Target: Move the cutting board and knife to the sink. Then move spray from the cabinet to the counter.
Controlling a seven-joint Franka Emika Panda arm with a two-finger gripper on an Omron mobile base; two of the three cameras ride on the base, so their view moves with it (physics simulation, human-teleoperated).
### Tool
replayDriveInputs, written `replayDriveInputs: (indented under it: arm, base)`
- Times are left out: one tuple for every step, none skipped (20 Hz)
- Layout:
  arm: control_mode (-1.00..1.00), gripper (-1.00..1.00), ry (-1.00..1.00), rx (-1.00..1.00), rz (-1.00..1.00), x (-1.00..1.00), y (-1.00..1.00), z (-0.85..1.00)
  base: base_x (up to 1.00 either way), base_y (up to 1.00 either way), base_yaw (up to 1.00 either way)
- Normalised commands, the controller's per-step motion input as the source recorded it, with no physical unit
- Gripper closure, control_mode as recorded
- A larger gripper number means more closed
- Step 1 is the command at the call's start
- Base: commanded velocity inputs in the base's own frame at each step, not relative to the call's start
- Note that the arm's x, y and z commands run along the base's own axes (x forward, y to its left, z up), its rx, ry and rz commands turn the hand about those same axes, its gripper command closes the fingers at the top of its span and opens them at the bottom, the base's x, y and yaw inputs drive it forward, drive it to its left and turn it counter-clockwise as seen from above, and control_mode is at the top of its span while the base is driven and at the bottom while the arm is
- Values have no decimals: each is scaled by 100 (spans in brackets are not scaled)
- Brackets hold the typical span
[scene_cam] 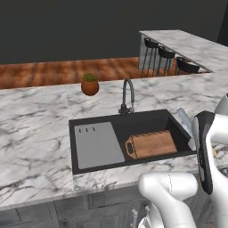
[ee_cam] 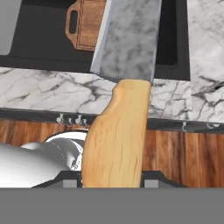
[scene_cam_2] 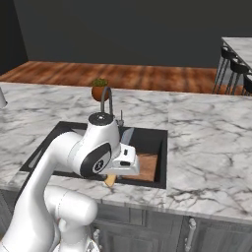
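Pincer is clamped on the knife by its wooden handle; blade runs straight out ahead of the fingers, tip past the top edge of the hand view. In the right base view the pincer sits over the near edge of the table, handle end of the knife poking out just below the hand.

Sink lies ahead of the pincer, past the marble strip of the near edge. Board is already in the sink, ahead and a bit left of the blade, handle end pointing left. From the left base view the board lies in the right part of the sink, beside the flat grey insert.

Faucet stands behind the sink, beyond the pincer. Potted plant is further back on the table, well apart from the pincer. Bar stools in the far background.
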Motion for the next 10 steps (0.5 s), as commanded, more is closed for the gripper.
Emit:
replayDriveInputs:
  arm:
    - [100, 100, 0, 0, 0, 0, 0, 0]
    - [100, 100, 0, 0, 0, 0, 0, 0]
    - [100, 100, 0, 0, 0, 0, 0, 0]
    - [100, 100, 0, 0, 0, 0, 0, 0]
    - [100, 100, 0, 0, 0, 0, 0, 0]
    - [100, 100, 0, 0, 0, 0, 0, 0]
    - [100, 100, 0, 0, 0, 0, 0, 0]
    - [100, 100, 0, 0, 0, 0, 0, 0]
    - [100, 100, 0, 0, 0, 0, 0, 0]
    - [-100, 100, 2, 0, 1, 12, 0, -1]
  base:
    - [0, 0, 0]
    - [0, 0, 0]
    - [0, 0, 0]
    - [0, 0, 0]
    - [0, 0, 0]
    - [0, 0, 0]
    - [0, 0, 0]
    - [2, 0, 0]
    - [9, 0, 0]
    - [0, 0, 0]
